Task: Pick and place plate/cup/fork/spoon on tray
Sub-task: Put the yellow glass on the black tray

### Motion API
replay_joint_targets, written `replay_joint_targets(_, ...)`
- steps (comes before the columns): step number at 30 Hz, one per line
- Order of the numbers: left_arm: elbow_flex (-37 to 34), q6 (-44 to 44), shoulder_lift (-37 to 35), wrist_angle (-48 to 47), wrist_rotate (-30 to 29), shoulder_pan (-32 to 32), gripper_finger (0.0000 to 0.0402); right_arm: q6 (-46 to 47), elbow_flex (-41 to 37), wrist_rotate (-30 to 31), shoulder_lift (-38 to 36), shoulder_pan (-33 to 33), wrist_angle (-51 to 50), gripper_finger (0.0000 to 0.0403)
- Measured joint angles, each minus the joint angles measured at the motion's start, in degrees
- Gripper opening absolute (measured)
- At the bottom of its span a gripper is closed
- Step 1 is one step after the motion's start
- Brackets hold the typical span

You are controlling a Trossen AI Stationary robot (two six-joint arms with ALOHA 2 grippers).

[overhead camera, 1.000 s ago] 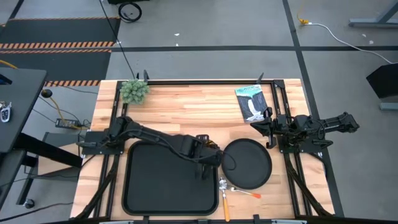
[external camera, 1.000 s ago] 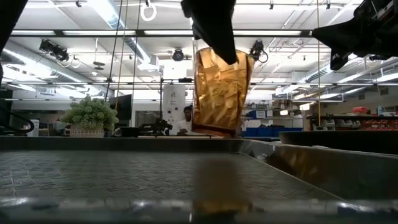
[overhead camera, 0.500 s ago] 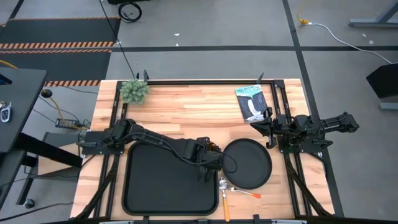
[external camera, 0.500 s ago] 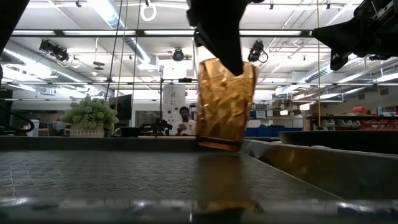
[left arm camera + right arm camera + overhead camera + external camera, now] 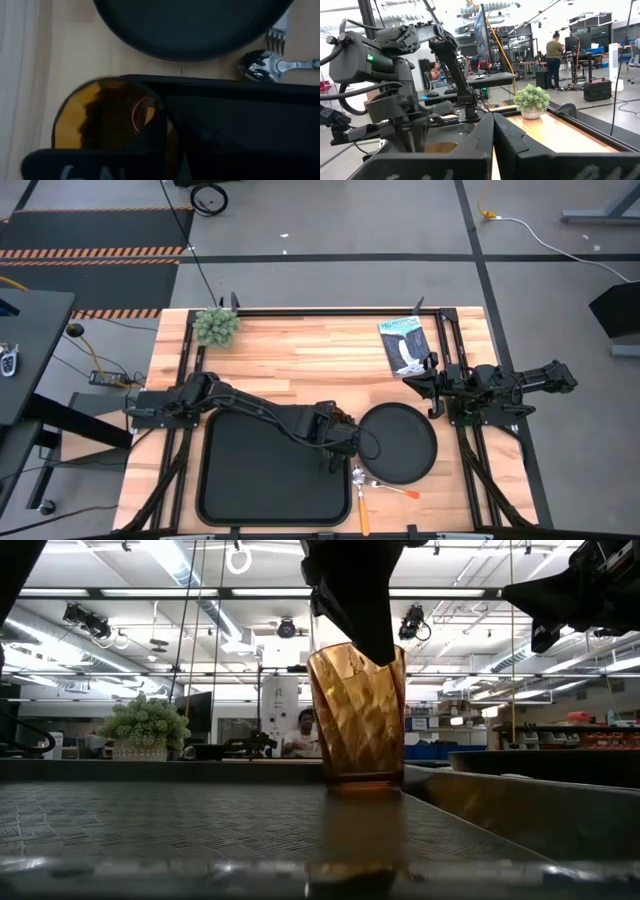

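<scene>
The amber cup (image 5: 358, 720) stands upright with its base on the floor of the black tray (image 5: 260, 480), close to the tray's right rim (image 5: 240, 85). My left gripper (image 5: 335, 442) reaches down from above and is shut on the cup. The round black plate (image 5: 400, 445) lies on the table just right of the tray. The spoon (image 5: 360, 490) and the fork (image 5: 395, 490) lie on the wood near the plate's front edge. My right gripper (image 5: 432, 388) waits, shut and empty, at the table's right side. My left gripper holds the cup by its rim (image 5: 385, 652), coming from above and pointing down. One finger (image 5: 160, 135) shows inside the cup's mouth; the other finger is hidden by the gripper body. The cup is upright, with its base (image 5: 365, 785) on the tray floor.
A small potted plant (image 5: 215, 327) stands at the table's far left and a printed packet (image 5: 403, 345) lies at the far right. Black frame rails run along the table's sides. A person (image 5: 300, 730) shows in the room beyond the table.
My left gripper has gone down and a little toward the table's right edge with the cup. The cup hung clear of the tray, was tilted half a second ago, and now stands upright on the tray floor.
</scene>
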Motion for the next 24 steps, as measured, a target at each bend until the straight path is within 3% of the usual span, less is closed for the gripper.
replay_joint_targets(9, 0.01, 0.07, 0.19, -0.20, -0.73, -0.10, 0.0107, 0.00, 0.00, 0.00, 0.00, 0.02, 0.00, 0.0016)
replay_joint_targets(24, 0.00, 10.96, 0.17, -0.32, -8.39, -2.31, 0.0117, 0.00, 0.00, 0.00, 0.00, 0.00, 0.00, 0.0016)
